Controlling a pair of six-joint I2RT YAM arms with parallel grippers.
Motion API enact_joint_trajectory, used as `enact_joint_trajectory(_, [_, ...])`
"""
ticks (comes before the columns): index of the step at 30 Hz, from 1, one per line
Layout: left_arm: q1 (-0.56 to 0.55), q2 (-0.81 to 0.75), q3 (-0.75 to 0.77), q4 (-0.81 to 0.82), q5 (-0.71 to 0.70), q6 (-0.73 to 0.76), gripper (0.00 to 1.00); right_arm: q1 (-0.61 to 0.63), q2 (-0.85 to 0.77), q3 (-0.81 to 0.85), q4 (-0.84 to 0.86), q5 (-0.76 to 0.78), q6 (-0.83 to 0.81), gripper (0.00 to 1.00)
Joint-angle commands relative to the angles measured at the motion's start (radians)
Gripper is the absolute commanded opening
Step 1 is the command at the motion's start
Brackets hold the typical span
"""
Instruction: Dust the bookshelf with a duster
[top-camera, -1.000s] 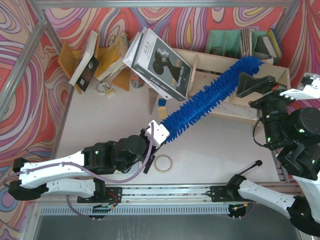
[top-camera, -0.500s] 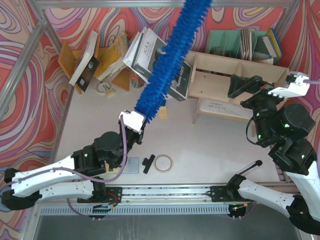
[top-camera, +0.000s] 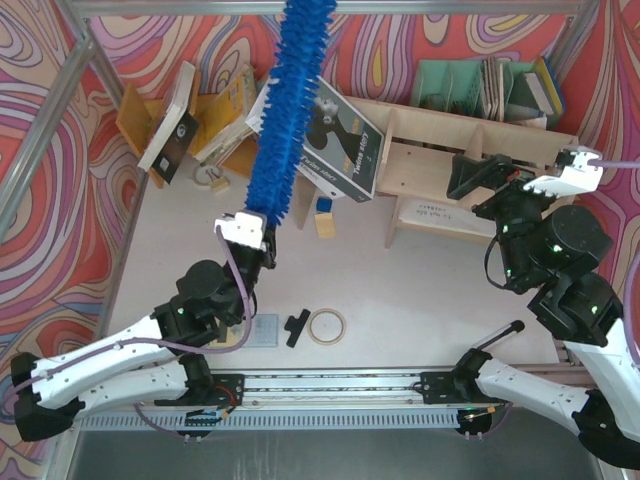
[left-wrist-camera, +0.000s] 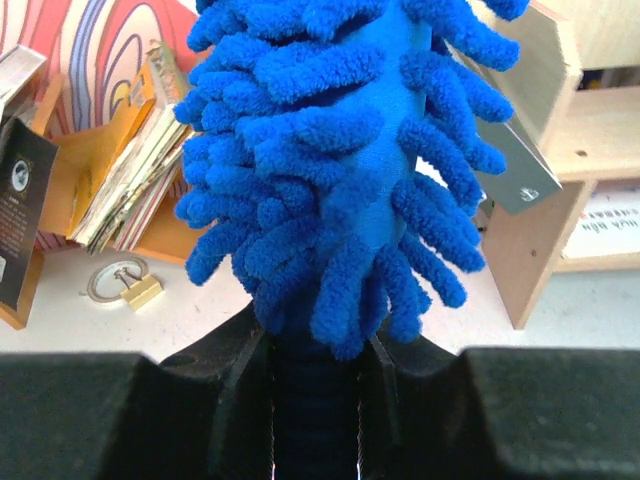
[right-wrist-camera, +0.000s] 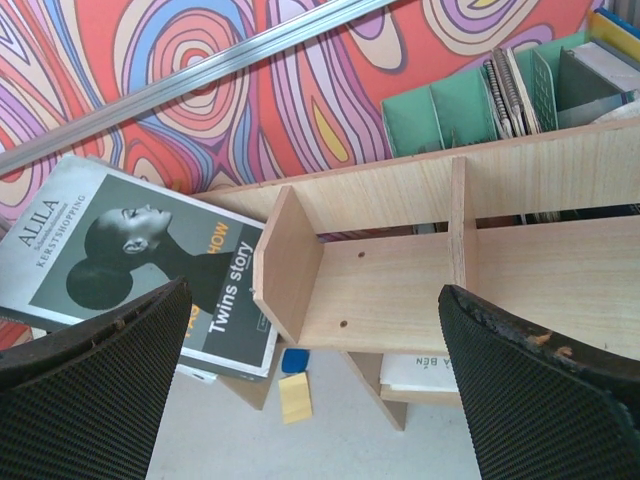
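Big grey book (top-camera: 345, 140) with a woman's profile and "Twins story" on the cover sits tilted toward the back of the white table (top-camera: 420, 290). Left of it, an orange wooden rack (top-camera: 132, 115) full of slumped books, with a little brass padlock (top-camera: 210, 178) just in front. Green file organizer (top-camera: 450, 85) back right. Yellow block (top-camera: 325, 222) just beside a blue block (top-camera: 322, 204). Up front, a tape ring (top-camera: 327, 326) next to a small black piece (top-camera: 297, 327).
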Motion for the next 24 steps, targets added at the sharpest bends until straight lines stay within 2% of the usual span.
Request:
enact_joint_trajectory(1, [0.114, 0.0, -0.011, 0.07, 0.1, -0.098, 0.0, 0.002, -0.007, -0.02, 0.011, -0.002, 0.01, 0.99])
enact_joint_trajectory(12, [0.287, 0.144, 0.02, 0.102, 0.249, -0.202, 0.0, 0.002, -0.02, -0.044, -0.001, -0.005, 0.027, 0.99])
enact_joint_trajectory(24, [0.361, 0.254, 0.103, 0.111, 0.285, -0.222, 0.0, 0.001, -0.019, -0.061, -0.013, -0.025, 0.042, 0.99])
